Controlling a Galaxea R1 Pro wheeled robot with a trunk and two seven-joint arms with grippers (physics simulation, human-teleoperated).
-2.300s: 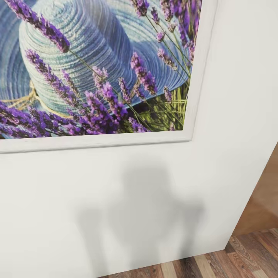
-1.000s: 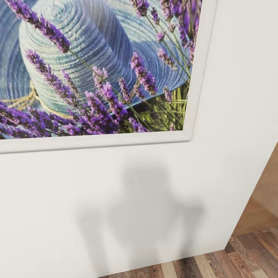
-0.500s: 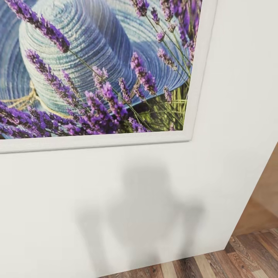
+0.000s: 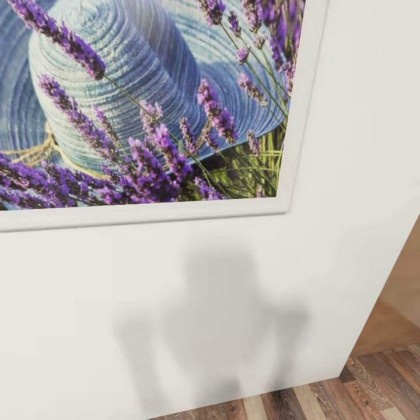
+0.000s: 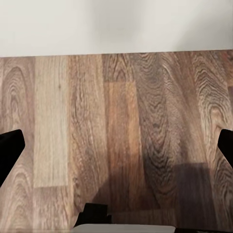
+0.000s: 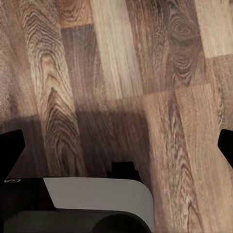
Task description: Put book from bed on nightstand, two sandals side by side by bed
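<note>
Facing a white wall (image 4: 233, 326) with a framed lavender picture (image 4: 146, 111); plank floor (image 5: 116, 136) below. Left gripper (image 5: 116, 145) and right gripper (image 6: 116, 145) spread wide, holding nothing. Book, bed, sandals out of sight; apparently nothing done yet.

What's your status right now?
Left gripper open, empty; right gripper open, empty. Book, sandals not sighted. White wall with lavender painting close ahead.
</note>
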